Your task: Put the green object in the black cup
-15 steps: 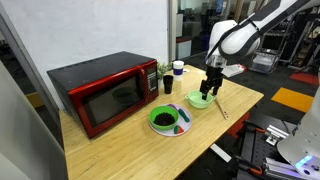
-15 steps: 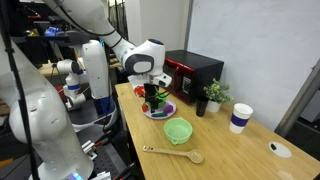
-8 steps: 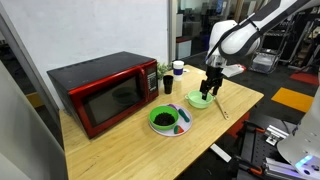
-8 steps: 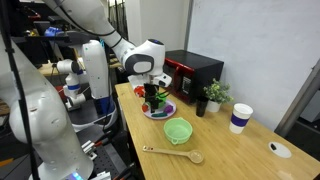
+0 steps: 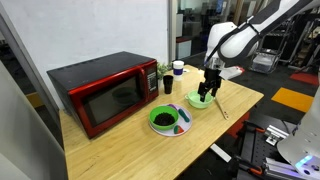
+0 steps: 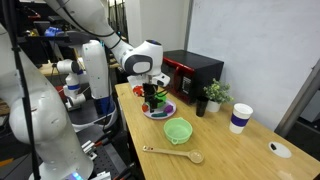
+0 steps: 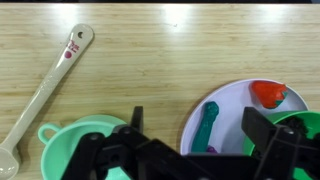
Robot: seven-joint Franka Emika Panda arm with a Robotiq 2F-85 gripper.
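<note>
A Franka arm hangs its pincer (image 7: pixel 193 125) over a wooden table (image 7: pixel 180 50), jaws spread wide and holding nothing. Directly below, in the wrist view, lies what seems to be the green object (image 7: pixel 208 122): a slim, slightly curved teal-green piece. It lies flat on a white plate (image 7: pixel 235 100), beside a red piece (image 7: pixel 268 93) and a dark green bowl (image 7: pixel 300 130). The jaws hang well above it.

Beside the plate sit a mint-green bowl (image 7: pixel 75 135) and a wooden spoon (image 7: pixel 45 95). The black cup (image 5: pixel 168 86), out of the wrist view, stands by the red microwave (image 5: pixel 105 90) in an exterior view.

The piece looks like a small toy, probably light and smooth, so it could slip or roll under pressure. The best hold is likely across its narrow middle, with the jaws squared to its long axis. The cup's small mouth would call for a nearly upright drop.
</note>
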